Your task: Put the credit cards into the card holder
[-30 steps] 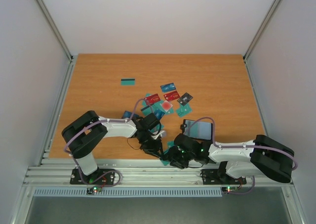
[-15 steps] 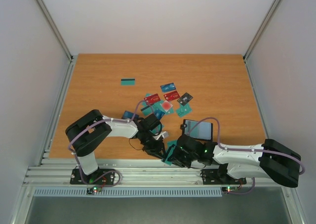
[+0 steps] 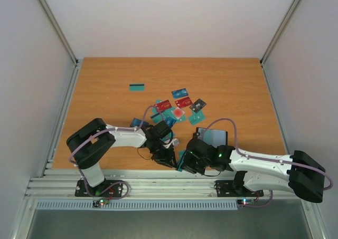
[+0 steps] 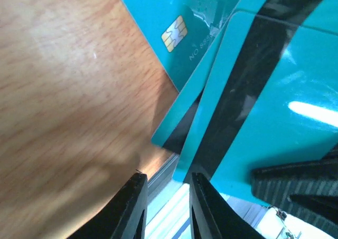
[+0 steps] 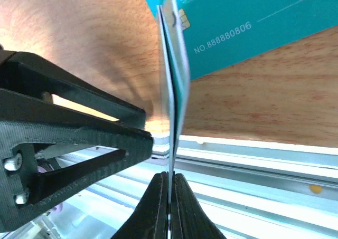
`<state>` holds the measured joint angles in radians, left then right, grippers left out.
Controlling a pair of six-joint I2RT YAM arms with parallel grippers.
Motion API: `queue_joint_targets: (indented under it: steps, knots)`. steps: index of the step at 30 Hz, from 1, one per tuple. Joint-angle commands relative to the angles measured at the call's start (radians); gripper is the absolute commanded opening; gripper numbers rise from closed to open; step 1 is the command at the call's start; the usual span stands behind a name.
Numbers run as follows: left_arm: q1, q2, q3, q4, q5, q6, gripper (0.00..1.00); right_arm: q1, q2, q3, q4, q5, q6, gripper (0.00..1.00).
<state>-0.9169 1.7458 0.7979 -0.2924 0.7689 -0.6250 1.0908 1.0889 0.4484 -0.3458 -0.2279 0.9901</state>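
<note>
Progress looks slight to me: right jaws clamp two teal cards (image 4: 274, 107) just left of the open holder (image 3: 211, 137), left jaws stand slightly apart and empty, and loose cards (image 3: 174, 110) litter the worktop (image 3: 237, 80) beyond the holder, with none discernibly inside.

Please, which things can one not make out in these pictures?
1. Top view: the card holder, near edge covered by the right arm; contents too small.
2. Right wrist view: the teal cards in the right gripper stand edge-on; number unclear.
3. Top view: print on the scattered cards, too small.
</note>
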Motion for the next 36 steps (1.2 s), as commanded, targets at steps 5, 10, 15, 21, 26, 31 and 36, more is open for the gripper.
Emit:
queue_joint_targets:
  steps: [5,10,15,21,26,31,36]
  knots:
    - [0.099,-0.246,0.07,-0.181,-0.134,0.05,0.28,-0.038,-0.124,0.029,-0.117,0.081,-0.184,0.01]
    - [0.233,-0.381,0.097,-0.237,-0.059,0.092,0.39,-0.153,-0.22,0.041,-0.038,-0.05,-0.348,0.01]
    - [0.331,-0.457,0.157,-0.247,0.122,0.13,0.43,-0.308,-0.259,0.128,-0.021,-0.244,-0.498,0.01]
    - [0.431,-0.536,0.157,-0.071,0.336,0.031,0.43,-0.47,-0.196,0.247,0.087,-0.537,-0.565,0.01]
    - [0.456,-0.552,0.169,0.046,0.387,-0.073,0.43,-0.494,-0.121,0.346,0.134,-0.642,-0.58,0.01]
    - [0.466,-0.568,0.137,0.232,0.373,-0.197,0.37,-0.495,-0.093,0.395,0.166,-0.684,-0.566,0.01]
    - [0.467,-0.579,0.097,0.333,0.337,-0.302,0.29,-0.494,-0.094,0.401,0.177,-0.683,-0.548,0.01]
